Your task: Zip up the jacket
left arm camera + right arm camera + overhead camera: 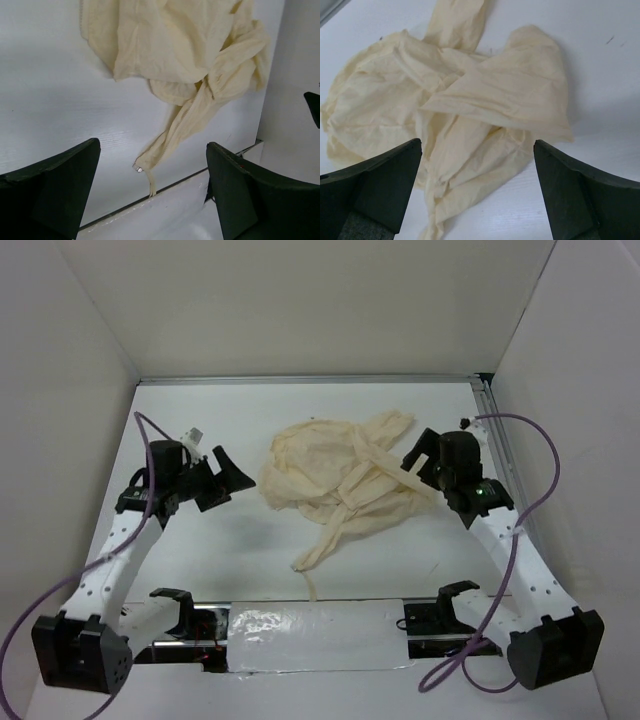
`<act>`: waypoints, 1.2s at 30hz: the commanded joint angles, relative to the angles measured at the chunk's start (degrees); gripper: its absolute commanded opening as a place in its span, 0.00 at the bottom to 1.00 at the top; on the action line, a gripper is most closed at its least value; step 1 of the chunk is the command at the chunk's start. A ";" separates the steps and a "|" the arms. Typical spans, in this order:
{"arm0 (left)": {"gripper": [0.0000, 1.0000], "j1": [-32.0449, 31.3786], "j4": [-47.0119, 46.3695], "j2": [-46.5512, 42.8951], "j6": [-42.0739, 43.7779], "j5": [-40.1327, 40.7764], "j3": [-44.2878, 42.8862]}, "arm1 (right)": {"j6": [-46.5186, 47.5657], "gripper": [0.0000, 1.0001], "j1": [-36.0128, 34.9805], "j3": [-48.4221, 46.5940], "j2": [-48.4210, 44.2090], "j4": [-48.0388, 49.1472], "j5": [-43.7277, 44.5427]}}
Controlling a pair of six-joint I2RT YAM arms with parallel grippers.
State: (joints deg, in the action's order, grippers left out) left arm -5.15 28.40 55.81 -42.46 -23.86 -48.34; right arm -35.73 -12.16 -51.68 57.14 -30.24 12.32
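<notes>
The cream jacket [340, 475] lies crumpled in the middle of the white table, wrinkled and folded over itself. A narrow zipper edge trails toward the near side and ends in a small metal slider [138, 169] with a short tail of tape. My left gripper [236, 477] hovers to the jacket's left, open, with nothing between its fingers; its wrist view looks across at the jacket [170, 45]. My right gripper [412, 462] stands open at the jacket's right edge, above the folded fabric [470, 110], holding nothing.
A silvery taped strip [300, 635] runs along the near edge between two black brackets [175, 600] [455, 595]. A metal rail [497, 445] borders the table's right side. White walls enclose the table on three sides. Purple cables loop off both arms.
</notes>
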 commanded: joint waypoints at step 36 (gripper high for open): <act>0.00 -12.69 -6.96 -0.63 7.14 4.16 -23.65 | 5.21 0.00 -11.12 -24.59 -6.28 7.12 5.81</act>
State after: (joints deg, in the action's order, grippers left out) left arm -17.37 21.71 68.71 -33.08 -20.91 -73.08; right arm -34.37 -21.63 -71.79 63.48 -23.44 17.26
